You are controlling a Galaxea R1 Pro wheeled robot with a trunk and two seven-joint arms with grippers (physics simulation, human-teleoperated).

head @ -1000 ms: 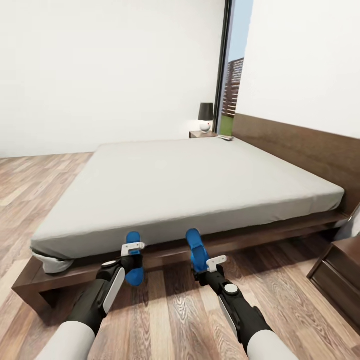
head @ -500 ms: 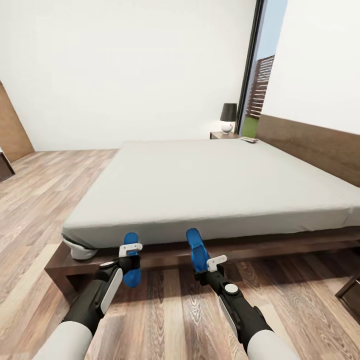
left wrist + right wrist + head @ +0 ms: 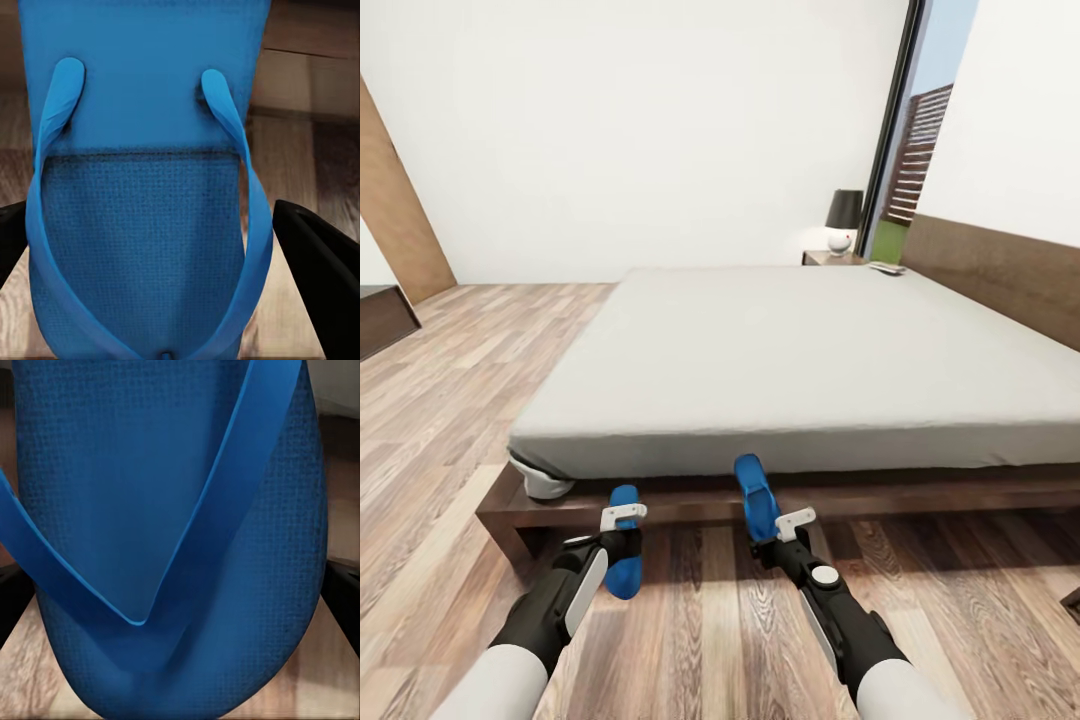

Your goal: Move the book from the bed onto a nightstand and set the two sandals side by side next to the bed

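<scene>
Two sandals, each clamped in a gripper, hang above the floor (image 3: 690, 640) near the bed (image 3: 810, 360): left gripper (image 3: 622, 528) grips one sandal (image 3: 624, 570), right gripper (image 3: 778, 530) the other sandal (image 3: 756, 495). Far right, a lamp (image 3: 844, 220) tops the nightstand (image 3: 830, 258).

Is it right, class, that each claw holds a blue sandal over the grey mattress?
Not quite. Each claw, left and right, does hold a sandal, but over the wood floor beside the bed, as the head view shows.
</scene>
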